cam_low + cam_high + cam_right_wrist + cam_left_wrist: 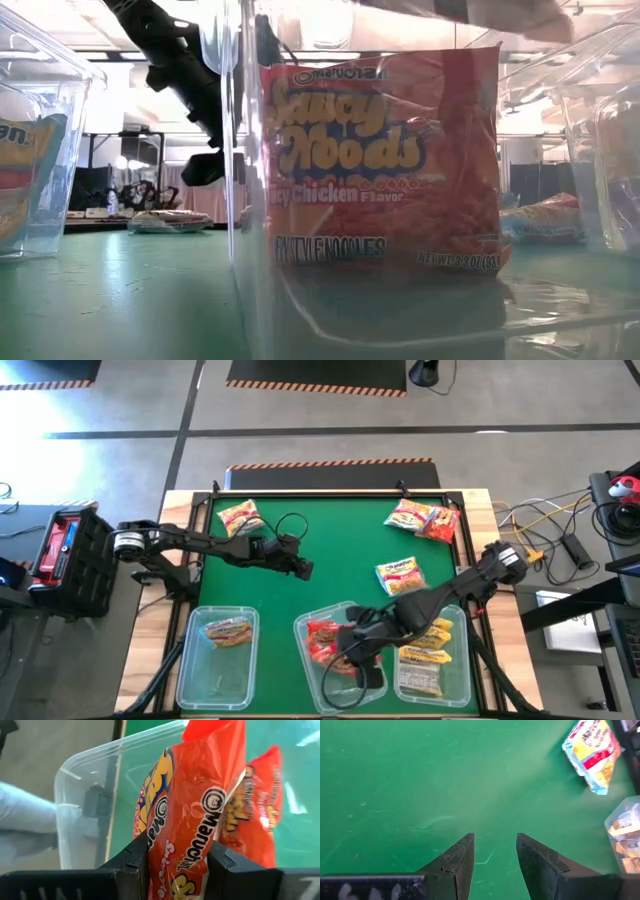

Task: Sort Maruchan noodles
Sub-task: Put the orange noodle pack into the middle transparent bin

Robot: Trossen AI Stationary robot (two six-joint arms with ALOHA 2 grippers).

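Observation:
The Maruchan noodles are flat printed packets. My right gripper (352, 652) (178, 847) is over the middle clear bin (310, 670) and is shut on a red packet (195, 795) (385, 165), which stands upright inside the bin. A second red packet (255, 810) stands beside it. My left gripper (303, 569) (495, 842) is open above bare green mat. Loose packets lie flat on the mat: one at far left (240, 517), two at far right (420, 518), and one yellow at the right, midway between front and back. My right gripper pinches the red packet between its two fingers at the logo end (187, 837), which is the packet's upper end. The fingers come from above, slanting down into the bin. The packet hangs upright below them, its lower edge (390, 268) near the bin floor; whether it rests there I cannot tell.
Three clear bins sit along the near edge: the left one (185, 660) holds an orange-pink packet (228, 630), and the right one (462, 660) holds yellow packets (425, 650). A black frame edges the mat (330, 530). Cables and gear lie off the table to the right.

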